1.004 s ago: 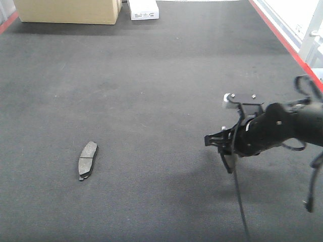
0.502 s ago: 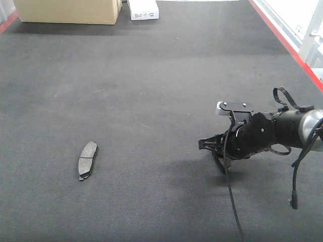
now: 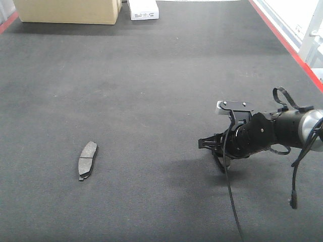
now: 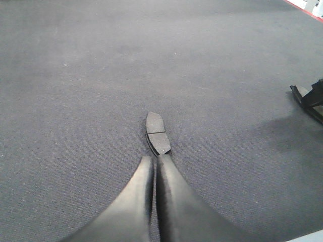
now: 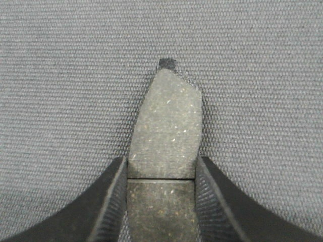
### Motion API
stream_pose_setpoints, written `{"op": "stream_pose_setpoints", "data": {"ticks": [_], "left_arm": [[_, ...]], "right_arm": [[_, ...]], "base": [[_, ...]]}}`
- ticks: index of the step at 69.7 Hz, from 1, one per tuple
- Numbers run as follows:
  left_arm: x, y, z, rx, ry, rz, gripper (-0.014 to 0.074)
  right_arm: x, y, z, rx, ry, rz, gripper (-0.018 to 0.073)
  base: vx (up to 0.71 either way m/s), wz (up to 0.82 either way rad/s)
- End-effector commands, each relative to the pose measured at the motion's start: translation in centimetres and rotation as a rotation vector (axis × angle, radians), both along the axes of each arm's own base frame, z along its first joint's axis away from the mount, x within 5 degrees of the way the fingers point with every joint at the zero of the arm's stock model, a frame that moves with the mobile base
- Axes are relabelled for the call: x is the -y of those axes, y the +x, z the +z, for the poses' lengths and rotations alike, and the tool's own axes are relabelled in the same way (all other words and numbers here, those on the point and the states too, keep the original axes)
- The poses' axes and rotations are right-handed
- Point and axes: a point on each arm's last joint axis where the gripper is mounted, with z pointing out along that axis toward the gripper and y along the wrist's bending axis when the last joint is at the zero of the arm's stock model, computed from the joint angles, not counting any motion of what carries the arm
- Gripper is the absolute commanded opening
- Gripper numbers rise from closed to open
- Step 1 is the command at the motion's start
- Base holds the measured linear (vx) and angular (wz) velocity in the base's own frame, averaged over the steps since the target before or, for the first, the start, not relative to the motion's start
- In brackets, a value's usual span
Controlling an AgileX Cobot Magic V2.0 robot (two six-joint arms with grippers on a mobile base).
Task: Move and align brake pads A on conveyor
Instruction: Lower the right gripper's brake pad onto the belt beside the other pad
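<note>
Pinching: the right gripper (image 5: 161, 165) has its jaws clamped on the long edges of the held brake pad (image 5: 166, 121), with ribbed fingers (image 5: 115, 199) on either side.
Right wrist view alone: shows the held pad's speckled grey face, the groove across it level with the fingertips, and a small dark tab at its far end, all against the weave of the conveyor (image 5: 60, 75). Whether the pad rests on the belt or sits just above it cannot be told.
Front view alone: shows the right gripper (image 3: 218, 151) low over the right part of the conveyor (image 3: 151, 75), its arm coming in from the right edge and a black cable (image 3: 232, 201) trailing toward the near edge. The held pad is mostly hidden behind the fingers here.
Loose brake pad (image 3: 88, 160): flat on the left part of the belt, well apart from the right gripper, long axis running roughly near to far.
Left gripper (image 4: 154, 161): jaws pressed together with nothing between them. It shows only in its own wrist view.
Left wrist view: the loose brake pad (image 4: 157, 133) lies just ahead of the fingertips, and part of the right gripper (image 4: 309, 98) shows at the right edge.
Far edge, front view only: a cardboard box (image 3: 68, 11) and a white box (image 3: 144, 9).
Right side: a red strip (image 3: 282, 38) borders the belt.
</note>
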Motion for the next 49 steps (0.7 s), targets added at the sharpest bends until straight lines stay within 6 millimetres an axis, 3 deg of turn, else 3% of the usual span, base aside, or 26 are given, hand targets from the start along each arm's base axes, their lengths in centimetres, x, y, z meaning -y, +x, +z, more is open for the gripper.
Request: {"op": "stream_pose_setpoints", "data": {"ticks": [1, 13, 28, 49], "left_arm": [[0.1, 0.2, 1.3, 0.077, -0.025, -0.006, -0.0006], [0.1, 0.2, 1.3, 0.077, -0.025, -0.006, -0.0006], [0.1, 0.2, 1.3, 0.077, -0.025, -0.006, -0.0006], [0.1, 0.2, 1.3, 0.076, -0.025, -0.006, -0.0006]], "right_arm": [[-0.2, 0.9, 2.7, 0.137, 0.025, 0.007, 0.0272], [-0.2, 0.9, 2.7, 0.139, 0.025, 0.007, 0.035], [-0.1, 0.7, 2.8, 0.124, 0.021, 0.009, 0.0356], [0.2, -0.4, 5.9, 0.169, -0.02, 0.07, 0.0306]], "base": [[0.0, 0.0], [0.0, 0.0], [0.0, 0.0], [0.0, 0.0]]}}
